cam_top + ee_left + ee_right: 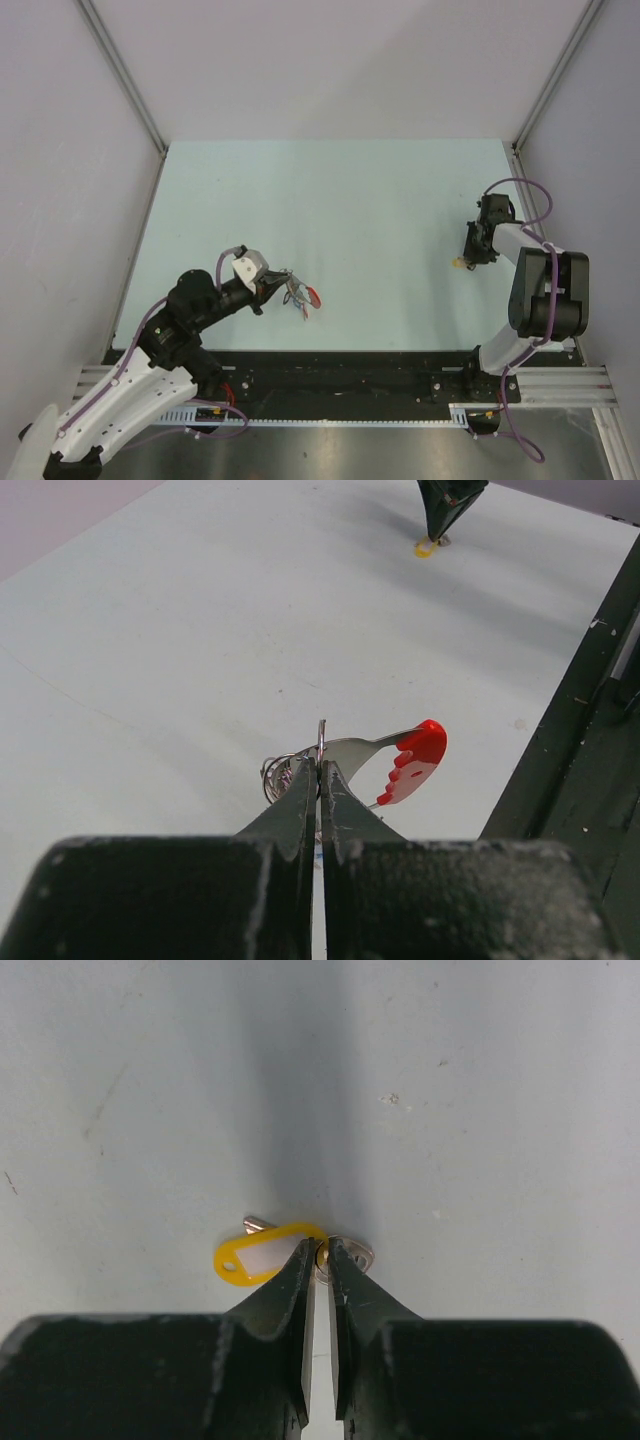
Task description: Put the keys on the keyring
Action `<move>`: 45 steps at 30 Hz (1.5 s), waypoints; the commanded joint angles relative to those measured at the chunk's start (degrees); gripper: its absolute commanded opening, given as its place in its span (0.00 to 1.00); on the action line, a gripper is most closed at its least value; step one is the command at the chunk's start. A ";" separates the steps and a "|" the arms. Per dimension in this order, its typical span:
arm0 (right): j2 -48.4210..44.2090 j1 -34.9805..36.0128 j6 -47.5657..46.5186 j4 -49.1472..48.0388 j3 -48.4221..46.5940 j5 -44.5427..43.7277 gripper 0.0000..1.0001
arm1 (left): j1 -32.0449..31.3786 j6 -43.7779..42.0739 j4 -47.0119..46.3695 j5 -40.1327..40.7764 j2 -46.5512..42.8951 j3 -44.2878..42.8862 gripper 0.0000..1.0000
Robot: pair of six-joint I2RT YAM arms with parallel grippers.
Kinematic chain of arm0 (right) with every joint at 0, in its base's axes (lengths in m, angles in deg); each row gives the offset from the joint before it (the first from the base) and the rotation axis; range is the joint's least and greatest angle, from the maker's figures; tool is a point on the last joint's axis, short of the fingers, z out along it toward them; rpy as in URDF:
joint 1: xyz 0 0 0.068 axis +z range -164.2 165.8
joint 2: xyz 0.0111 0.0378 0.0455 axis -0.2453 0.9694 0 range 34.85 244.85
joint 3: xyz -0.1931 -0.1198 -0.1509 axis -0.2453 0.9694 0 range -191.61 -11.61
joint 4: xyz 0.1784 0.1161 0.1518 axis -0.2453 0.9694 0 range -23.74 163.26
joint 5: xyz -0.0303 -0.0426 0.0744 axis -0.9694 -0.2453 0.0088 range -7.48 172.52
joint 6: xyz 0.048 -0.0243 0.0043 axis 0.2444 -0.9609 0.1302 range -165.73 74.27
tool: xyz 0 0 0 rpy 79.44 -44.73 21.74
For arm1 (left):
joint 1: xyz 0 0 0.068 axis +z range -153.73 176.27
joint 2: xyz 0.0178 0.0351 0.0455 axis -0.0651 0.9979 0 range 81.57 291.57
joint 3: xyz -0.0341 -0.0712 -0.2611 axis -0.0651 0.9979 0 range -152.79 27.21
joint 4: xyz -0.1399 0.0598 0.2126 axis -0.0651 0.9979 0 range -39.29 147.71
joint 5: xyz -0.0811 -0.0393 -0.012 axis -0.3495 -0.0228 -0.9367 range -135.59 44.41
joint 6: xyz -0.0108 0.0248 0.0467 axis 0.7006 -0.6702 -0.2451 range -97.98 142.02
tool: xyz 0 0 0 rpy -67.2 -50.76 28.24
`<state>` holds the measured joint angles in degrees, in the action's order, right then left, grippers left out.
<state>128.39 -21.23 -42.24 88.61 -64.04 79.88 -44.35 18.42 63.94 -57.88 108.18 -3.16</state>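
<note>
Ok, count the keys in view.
1 clear: the yellow key between the tips of the right pincer. More may hide by the keyring in the left pincer.

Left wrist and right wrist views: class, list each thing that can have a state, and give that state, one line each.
left pincer: shut on the keyring's thin metal ring.
keyring: ring pinched upright, red end piece sticking out to the right.
right pincer: shut on the yellow key, tips down at the table.
yellow key: lying flat on the table, gripped.
</note>
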 commanded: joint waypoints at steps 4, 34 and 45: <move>1.12 2.71 3.72 5.68 -0.31 1.05 0.00 | 0.37 -1.06 -2.25 0.08 0.19 -1.97 0.00; -19.09 35.24 21.55 -16.29 19.37 10.46 0.00 | 2.21 -0.71 -1.63 3.33 1.16 -1.71 0.00; -32.36 43.49 26.31 2.86 19.38 -3.51 0.40 | 2.39 -0.54 -1.63 4.03 1.16 -1.80 0.00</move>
<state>98.16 19.43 -18.07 84.52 -42.40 82.86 -42.54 18.40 64.99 -54.72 109.69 -3.16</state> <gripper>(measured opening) 0.385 0.008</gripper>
